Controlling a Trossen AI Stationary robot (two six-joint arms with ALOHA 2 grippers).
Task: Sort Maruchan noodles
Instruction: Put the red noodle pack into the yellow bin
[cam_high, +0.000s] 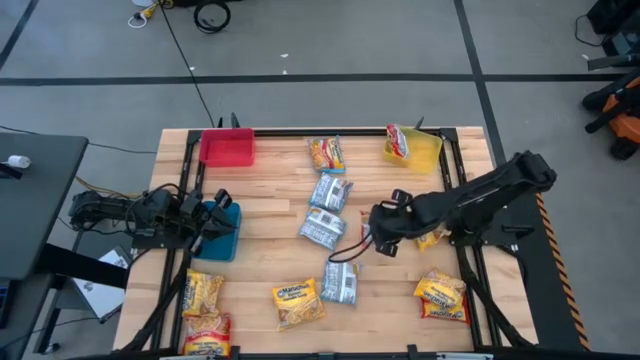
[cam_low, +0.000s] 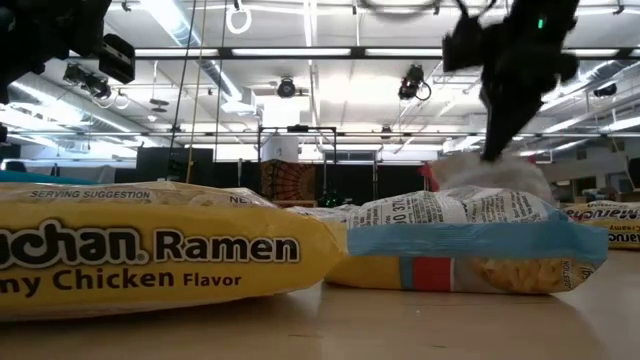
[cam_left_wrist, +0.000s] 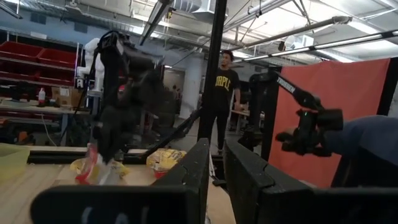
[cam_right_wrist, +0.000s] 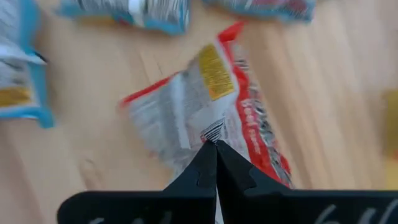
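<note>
Right gripper: I am watching its fingers pinched fully together on the edge of a flat red-and-silver plastic noodle packet; in the low view the packet is hanging from it above the wooden table, near the table's middle.

Left gripper: I am keeping this arm waiting at the table's left edge, over the blue plastic bin; its fingers are standing a narrow slot apart and I am seeing nothing between them.

Done so far: one red-marked packet is lying in the yellow plastic bin at the far right corner. The red plastic bin at the far left is looking empty. I cannot tell whether the blue bin has anything in it, since the left arm is covering part of it.

Left to do: I am judging the sort as barely started. Three silver-blue packets are lying loose down the middle, a yellow one is lying at the far edge, another yellow packet at the near edge, more yellow and red ones at the near left corner and near right.

Step in hand: I am reading this as the handling of the red packet; where it is to be let go, I cannot tell.
</note>
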